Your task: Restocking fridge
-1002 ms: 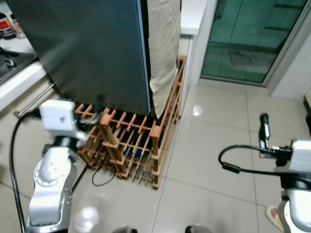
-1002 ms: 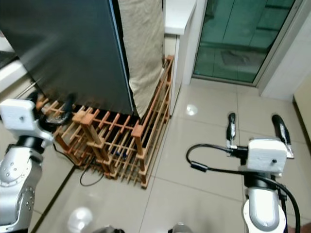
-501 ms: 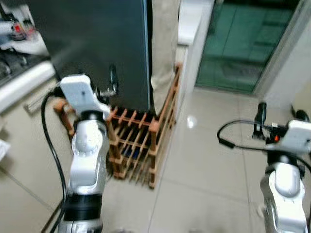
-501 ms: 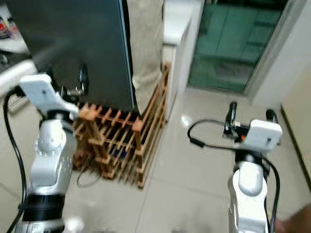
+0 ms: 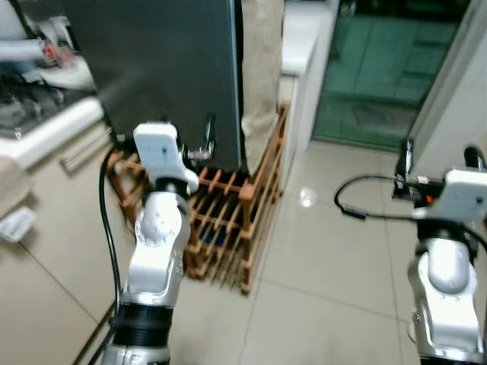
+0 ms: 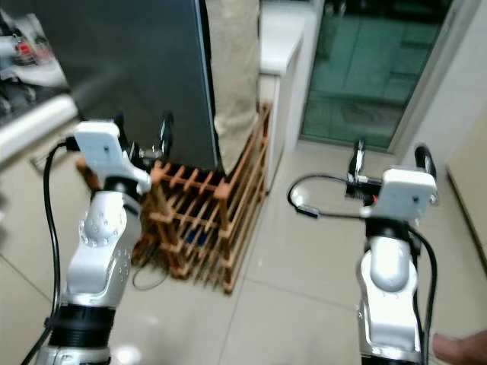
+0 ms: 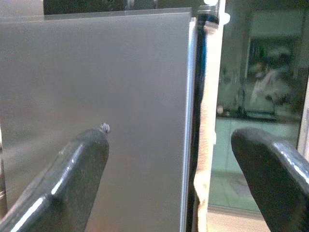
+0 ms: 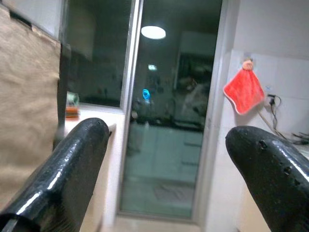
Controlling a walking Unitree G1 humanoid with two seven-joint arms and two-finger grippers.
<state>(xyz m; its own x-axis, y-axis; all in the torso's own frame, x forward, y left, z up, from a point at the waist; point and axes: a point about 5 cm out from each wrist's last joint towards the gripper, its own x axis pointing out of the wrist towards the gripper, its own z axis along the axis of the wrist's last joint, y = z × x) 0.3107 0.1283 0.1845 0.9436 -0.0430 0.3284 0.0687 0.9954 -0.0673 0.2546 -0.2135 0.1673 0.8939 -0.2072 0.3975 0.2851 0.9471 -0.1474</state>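
Observation:
The fridge [image 5: 160, 61] is a tall dark grey box ahead on the left, its door shut. My left gripper [image 6: 144, 129] is raised in front of the door's lower part, near its right edge. In the left wrist view its fingers [image 7: 72, 169] stand wide apart, open, with the door's edge [image 7: 193, 121] between them and nothing held. My right gripper [image 5: 440, 160] is up at the right over the tiled floor, open and empty, pointing toward the glass door [image 8: 164, 125].
A wooden slatted rack [image 5: 228, 220] stands on the floor at the fridge's foot. Beige cloth [image 5: 261, 68] hangs down the fridge's right side. A counter [image 5: 46, 129] runs along the left. A white cabinet [image 5: 300, 38] and glass door [image 5: 380, 68] lie behind.
My left arm has risen from rack height to the front of the fridge door and moved right. The camera has shifted, and the right arm is raised a little higher.

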